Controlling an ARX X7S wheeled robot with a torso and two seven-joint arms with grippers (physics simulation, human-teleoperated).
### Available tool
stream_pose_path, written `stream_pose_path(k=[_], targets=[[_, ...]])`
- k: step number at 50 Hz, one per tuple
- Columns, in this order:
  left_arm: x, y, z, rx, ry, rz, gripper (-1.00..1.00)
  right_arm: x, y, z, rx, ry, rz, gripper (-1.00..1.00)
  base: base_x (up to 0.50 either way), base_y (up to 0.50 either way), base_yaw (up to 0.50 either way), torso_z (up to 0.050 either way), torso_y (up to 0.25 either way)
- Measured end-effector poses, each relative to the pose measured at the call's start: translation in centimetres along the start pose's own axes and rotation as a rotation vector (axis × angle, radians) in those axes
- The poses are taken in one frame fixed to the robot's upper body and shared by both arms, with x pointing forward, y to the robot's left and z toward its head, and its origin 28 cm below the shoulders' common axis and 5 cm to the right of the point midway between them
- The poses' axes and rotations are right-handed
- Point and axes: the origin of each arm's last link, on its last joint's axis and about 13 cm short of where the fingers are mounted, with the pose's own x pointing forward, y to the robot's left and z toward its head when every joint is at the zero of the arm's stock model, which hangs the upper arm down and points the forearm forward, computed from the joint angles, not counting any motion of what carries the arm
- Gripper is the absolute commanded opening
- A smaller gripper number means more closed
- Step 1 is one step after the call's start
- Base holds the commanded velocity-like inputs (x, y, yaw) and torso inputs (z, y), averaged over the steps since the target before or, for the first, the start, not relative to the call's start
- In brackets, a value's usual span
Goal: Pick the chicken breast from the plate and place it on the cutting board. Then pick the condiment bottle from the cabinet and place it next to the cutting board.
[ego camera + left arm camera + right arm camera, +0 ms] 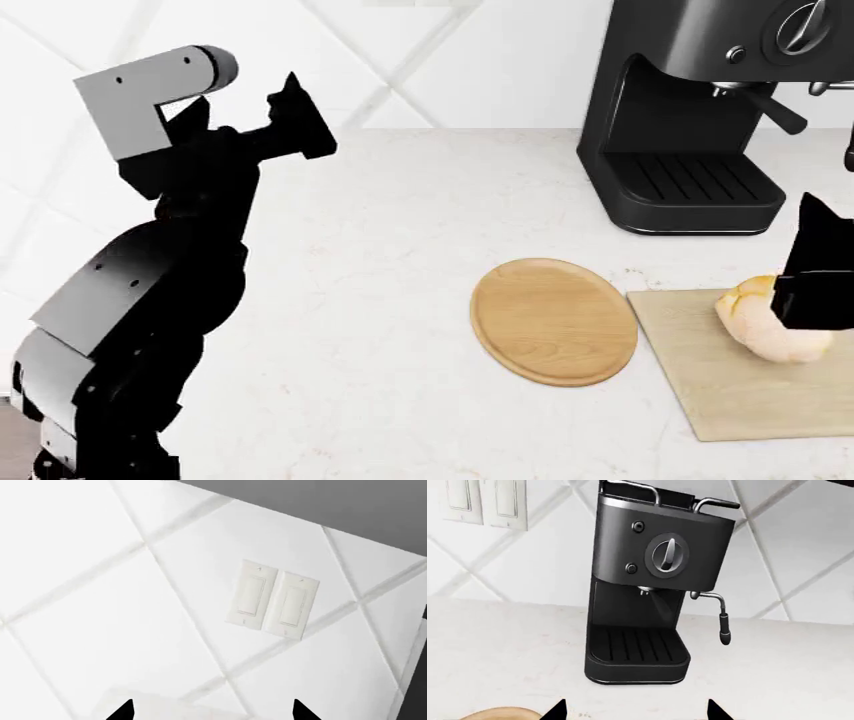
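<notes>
The chicken breast (763, 322) lies on the cutting board (727, 390) at the right edge of the head view. The plate (554, 320) sits bare just left of the board; its edge also shows in the right wrist view (497, 714). My right gripper (825, 225) is open and empty, above and in front of the chicken breast, pointing at the coffee machine; its fingertips (557, 711) stand wide apart. My left gripper (300, 105) is raised high at the left, open and empty, facing the tiled wall; its fingertips (123, 711) stand wide apart. The condiment bottle and cabinet are out of view.
A black coffee machine (694, 110) stands on the white counter behind the plate and board, also in the right wrist view (650, 590). Two white light switches (270, 600) are on the tiled wall ahead of the left gripper.
</notes>
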Motion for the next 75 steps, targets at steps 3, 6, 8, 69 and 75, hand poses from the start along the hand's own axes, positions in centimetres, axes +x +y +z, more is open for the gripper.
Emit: stream_pose_path(k=[3, 6, 8, 69, 75], targets=[[1.9, -0.2, -0.1, -0.011, 0.042, 0.016, 1.00, -0.2, 0.3, 0.2, 0.009, -0.027, 0.016, 1.00, 0.00, 0.00, 0.00, 0.000, 0.000], [3.6, -0.3, -0.4, -0.025, 0.090, 0.025, 1.00, -0.3, 0.6, 0.5, 0.015, -0.051, 0.032, 1.00, 0.00, 0.00, 0.00, 0.000, 0.000], [4.8, -0.4, -0.6, -0.033, 0.120, 0.029, 1.00, -0.4, 0.9, 0.6, 0.019, -0.066, 0.043, 1.00, 0.00, 0.00, 0.00, 0.000, 0.000], [10.8, 0.6, -7.1, 0.071, 0.401, 0.092, 1.00, 0.6, 5.5, 3.5, 0.036, -0.318, 0.251, 1.00, 0.22, 0.08, 0.00, 0.000, 0.000], [10.8, 0.7, -7.2, 0.069, 0.404, 0.094, 1.00, 0.7, 5.6, 3.4, 0.033, -0.325, 0.264, 1.00, 0.50, 0.00, 0.00, 0.000, 0.000]])
